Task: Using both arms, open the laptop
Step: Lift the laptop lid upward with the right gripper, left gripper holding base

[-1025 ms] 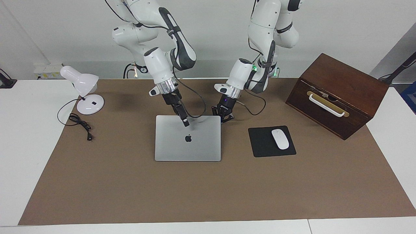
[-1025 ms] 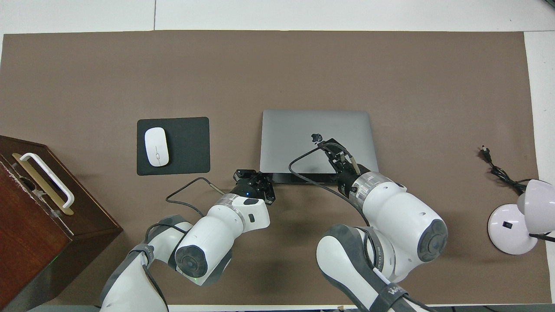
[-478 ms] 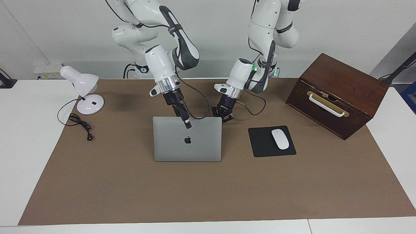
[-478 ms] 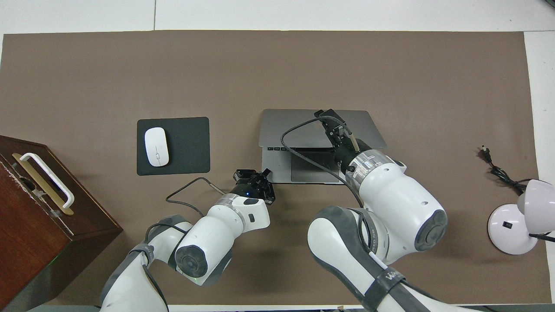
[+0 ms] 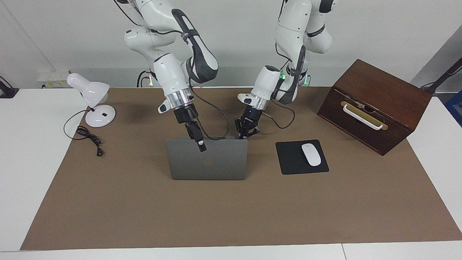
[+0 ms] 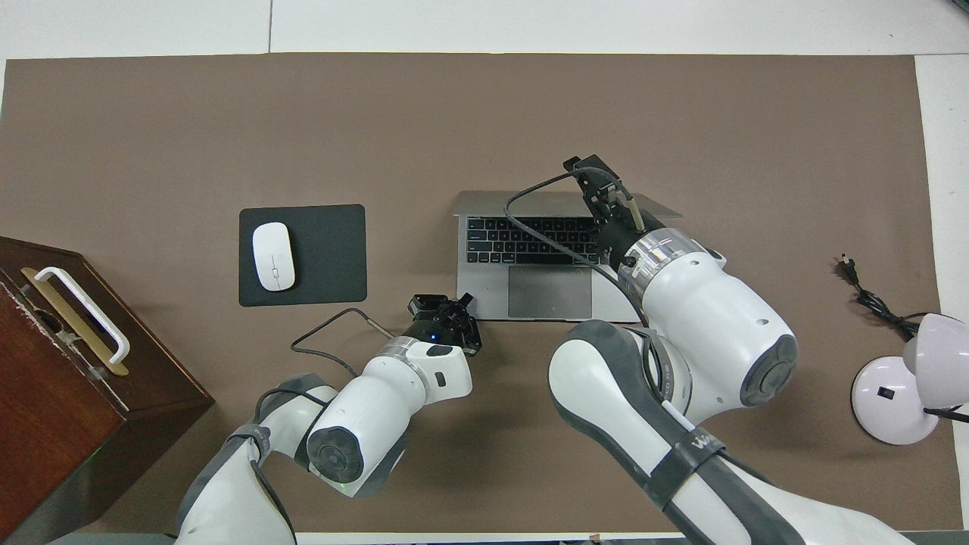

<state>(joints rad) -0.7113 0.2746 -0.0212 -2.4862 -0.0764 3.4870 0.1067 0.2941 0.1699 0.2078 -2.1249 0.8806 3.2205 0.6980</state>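
The laptop point(image 5: 207, 162) is found near the middle of the desk point(image 5: 231, 213), on the brown mat, with its lid raised close to upright so that the black keyboard and grey trackpad are exposed in the overhead view. Its lid is turned away from the robots, the apple logo being seen in the facing view. The right gripper point(image 5: 200, 145) is positioned at the top edge of the lid, tilted over it; whether its fingers are clenched or released cannot be told, nor whether the edge is actually gripped. The left gripper point(image 5: 246, 132) is held low at the corner of the laptop's base nearest the robots, toward the left arm's end of the desk, and its fingers are clenched together with nothing seen between them. A black mouse pad point(image 5: 301, 157) carrying a white mouse point(image 5: 311, 154) is laid beside the laptop, toward the left arm's end. A dark wooden box point(image 5: 375, 104) with a white handle is set at that same end. A white desk lamp point(image 5: 92, 103) with its loose cord is placed at the right arm's end.
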